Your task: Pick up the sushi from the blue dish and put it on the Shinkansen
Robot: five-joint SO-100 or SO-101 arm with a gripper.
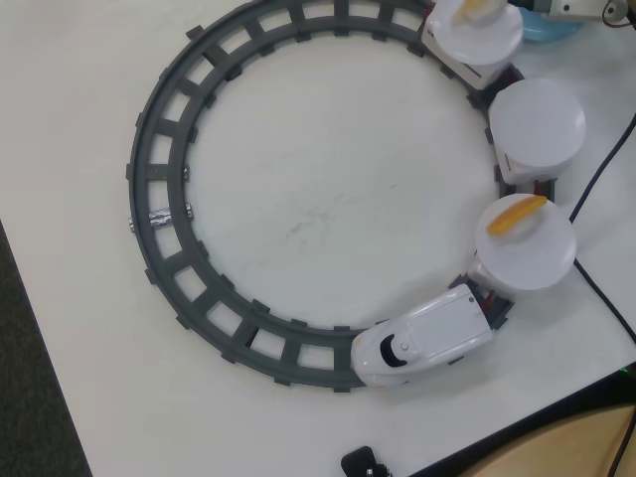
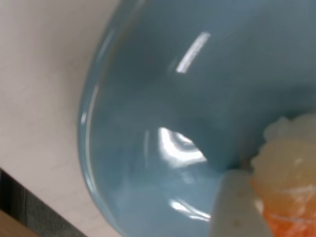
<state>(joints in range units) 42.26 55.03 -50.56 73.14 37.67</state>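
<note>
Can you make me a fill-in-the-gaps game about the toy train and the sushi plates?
1. The train pulls ___ cars topped with white discs.
2. The middle disc has ___ on it.
3. In the wrist view, the dish is colored ___.
4. The track is shaped like a ___.

Missing words: three; nothing; blue; ring

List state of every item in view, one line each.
Train: on the track, nose at lower left in the overhead view.
First disc: holds a yellow-orange strip.
Middle disc: bare.
Last disc: holds a pale piece.
Blue dish: upright, sushi inside it.
Gripper: state unclear.
</note>
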